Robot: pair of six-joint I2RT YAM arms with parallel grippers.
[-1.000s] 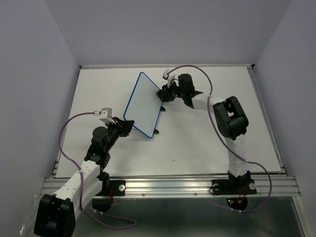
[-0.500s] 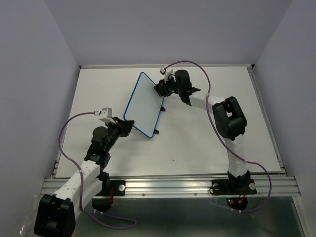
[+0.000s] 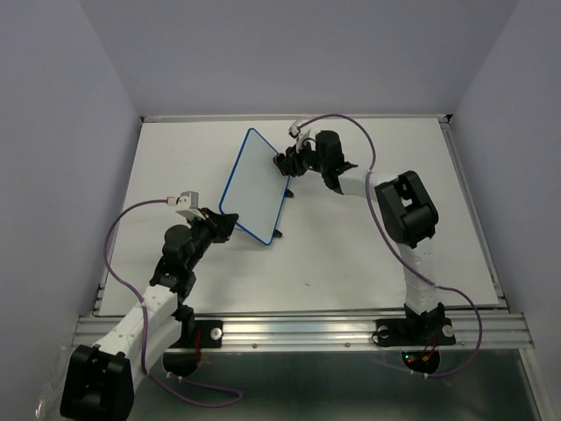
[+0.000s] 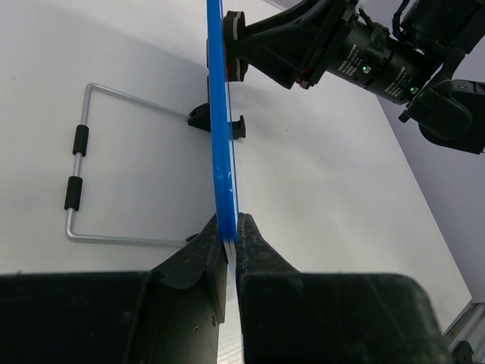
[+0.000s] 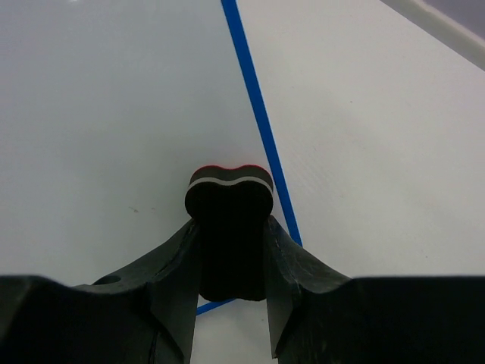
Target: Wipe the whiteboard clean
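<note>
Left tool was clenched on the whiteboard, jaws pinched nearly together on the thin blue frame at its near upper corner, one finger each side. Right tool was clamped on the eraser, jaws held apart only by the black block wedged between them. In the top view the left tool sat at the board's near-left corner and the right tool at its far right edge, so the board stood between the two.

Room: pale lavender walls on three sides of the work area.

Tabletop: white, with an aluminium rail along the near edge carrying both arm bases. Purple cables looped from each wrist.

Whiteboard: left of centre, toward the far half of the tabletop, standing tilted, not lying flat. The face read plain white in the top view and the right wrist view. The left wrist camera saw it edge-on as a blue strip running away from the jaws.

Wire stand: bent metal loop with two black sleeves, lying on the tabletop behind the board, joined at its base.

Feet: small black ones at the board's bottom edge, resting on the tabletop.

Eraser: black body, thin white stripe, red top layer. In the left wrist view its pad was pressed against the board's front face near the far end, just inside the frame.
</note>
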